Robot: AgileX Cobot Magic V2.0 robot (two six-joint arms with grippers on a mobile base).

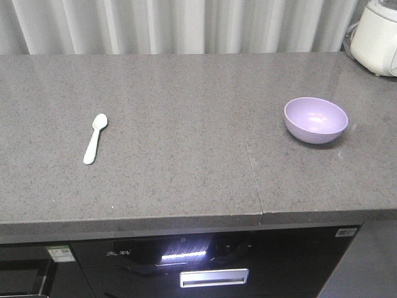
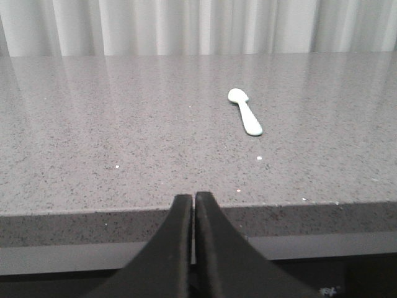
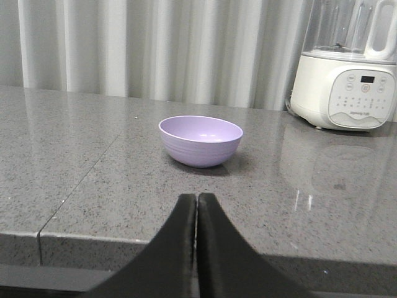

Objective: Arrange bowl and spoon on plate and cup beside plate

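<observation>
Left gripper (image 2: 194,200): the two dark fingers are pressed together with only a hairline between them and nothing gripped. Right gripper (image 3: 196,198): same condition, fingers closed tip to tip on nothing. Both sets of tips sit in front of and just above the level of the front edge of the grey speckled countertop (image 1: 186,186), pointing level towards the back, so neither is over the work surface. The spoon (image 2: 245,112) lies flat on the left part of the counter, ahead of the left gripper and slightly to its right, head towards the curtain (image 1: 186,25), handle towards the front edge, with bare stone on all sides. The bowl (image 3: 200,139) stands upright on the right part, nearly straight ahead of the right gripper, well apart from the spoon and set back from the edge. A seam (image 1: 254,180) crosses the counter between the two, nearer the bowl. A white appliance (image 3: 347,81) stands at the far right rear, near the bowl but not touching; its top is cut off by the frame. Below the counter a dark cabinet front (image 1: 214,277) is partly cut off and its markings are illegible. Each wrist view shows only the fingers; arm pose cannot be determined.
</observation>
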